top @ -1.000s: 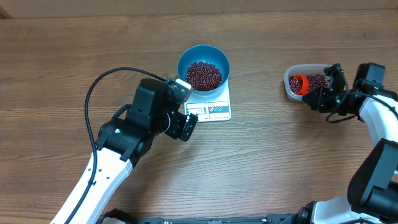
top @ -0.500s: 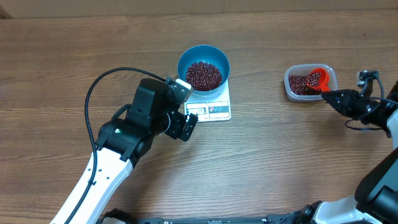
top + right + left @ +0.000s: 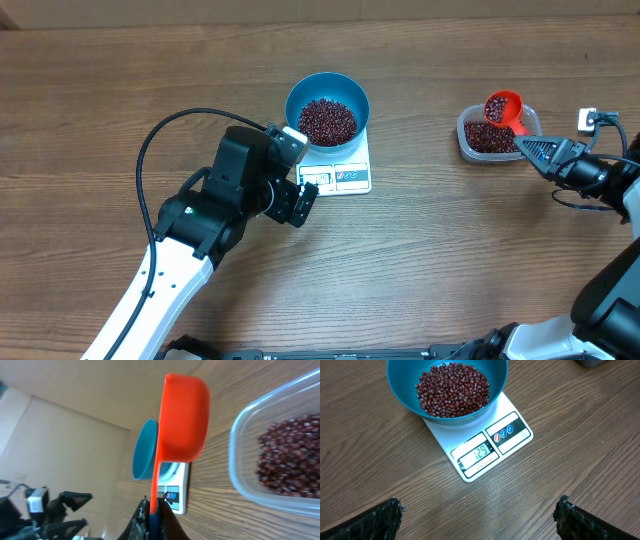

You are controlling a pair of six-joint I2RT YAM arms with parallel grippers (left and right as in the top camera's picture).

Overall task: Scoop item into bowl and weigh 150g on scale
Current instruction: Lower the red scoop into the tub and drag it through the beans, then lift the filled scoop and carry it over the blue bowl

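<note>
Over clear container point(image 3: 480, 148), red scoop point(image 3: 502, 106) in right gripper point(image 3: 525, 146)

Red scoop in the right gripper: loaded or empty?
Loaded: the overhead view shows dark beans inside the cup of the scoop, which is over the far rim of the clear container.

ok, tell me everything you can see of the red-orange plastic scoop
The red-orange plastic scoop is one smooth moulded piece: a round deep cup on a thin flat handle. Mouth up, the cup carries small dark red-brown beans and hangs over the far rim of the clear plastic container; contact with it can't be told. The right gripper is shut on the handle's end.
</note>
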